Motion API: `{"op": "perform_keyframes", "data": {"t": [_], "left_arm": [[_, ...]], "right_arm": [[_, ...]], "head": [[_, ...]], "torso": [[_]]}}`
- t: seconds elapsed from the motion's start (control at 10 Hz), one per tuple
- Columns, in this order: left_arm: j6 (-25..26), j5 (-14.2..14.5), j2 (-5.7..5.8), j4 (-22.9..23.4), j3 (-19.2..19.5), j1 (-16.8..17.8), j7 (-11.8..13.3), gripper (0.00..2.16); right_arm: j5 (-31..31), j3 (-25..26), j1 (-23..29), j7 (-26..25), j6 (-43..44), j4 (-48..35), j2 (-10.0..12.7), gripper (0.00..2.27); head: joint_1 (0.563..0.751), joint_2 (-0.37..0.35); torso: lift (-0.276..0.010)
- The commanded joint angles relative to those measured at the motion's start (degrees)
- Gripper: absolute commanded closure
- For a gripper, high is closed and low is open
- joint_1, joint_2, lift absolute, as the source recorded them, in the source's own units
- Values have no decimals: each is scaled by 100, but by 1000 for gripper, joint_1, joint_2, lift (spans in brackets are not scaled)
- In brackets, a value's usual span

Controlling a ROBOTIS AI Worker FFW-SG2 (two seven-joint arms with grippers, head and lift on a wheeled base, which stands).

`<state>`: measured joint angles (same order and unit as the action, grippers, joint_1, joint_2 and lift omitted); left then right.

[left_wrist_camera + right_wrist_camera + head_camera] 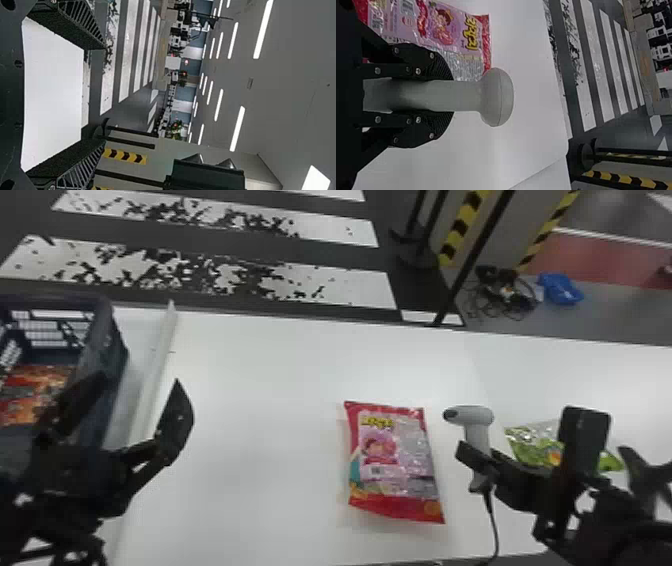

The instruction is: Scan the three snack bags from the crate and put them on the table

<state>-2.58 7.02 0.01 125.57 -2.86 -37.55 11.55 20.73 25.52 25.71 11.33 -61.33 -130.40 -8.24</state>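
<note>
A white bench (260, 390) spans the frame, crossed at left by a raised white strip (155, 370) beside a dark blue crate (105, 335) at the left edge. Beyond the bench, worn white stripes (225, 280) cross a dark floor along the top of the frame. Black posts (472, 260) and yellow-and-black tape (545, 230) stand at upper right, near a tangle of cables (502, 297) and a blue bundle (560, 289) on gray floor, with a red patch of floor (590, 260) behind. Strip lights (237, 128) line the gray ceiling (293, 71) in the left wrist view.

At lower right, the right hand (480, 465) is clamped on the handle of a light gray scanner (480, 417), held upright over the bench, its head above the fingers and its cord (493, 520) trailing to the bottom edge. The right wrist view shows a finger against each side of the handle.

At lower left, the left hand (135, 390) is empty, its two fingers spread wide, in front of the crate's near side.

A red-and-pink bag (395, 460) lies flat right of center, left of the scanner. A green bag (532, 442) rests at right, partly hidden behind the right hand. An orange-and-red bag (37, 382) lies inside the crate.
</note>
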Motion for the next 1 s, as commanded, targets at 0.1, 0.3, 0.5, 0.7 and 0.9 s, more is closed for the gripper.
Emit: {"op": "perform_keyframes", "data": {"t": [0.1,0.3,0.5,0.7,0.9], "left_arm": [[114,1,25,-15,-4,54,5,29],[131,-8,25,3,-4,46,5,29],[131,-8,25,-6,-4,54,5,29],[131,-17,25,3,-4,46,-3,29],[131,-17,25,3,-4,46,-3,29]], "right_arm": [[-122,155,-400,-26,652,1193,-407,2240],[-245,102,-646,71,1250,2151,-609,2240],[-500,-170,-751,229,1813,2819,-785,2243],[-596,-311,-786,282,2059,3039,-829,2240],[-693,-381,-874,282,2059,3179,-829,1001]], "head": [[695,-313],[695,-350],[695,-350],[695,-350],[695,-350]], "torso": [[-94],[-94],[-94],[-94],[-94]]}}
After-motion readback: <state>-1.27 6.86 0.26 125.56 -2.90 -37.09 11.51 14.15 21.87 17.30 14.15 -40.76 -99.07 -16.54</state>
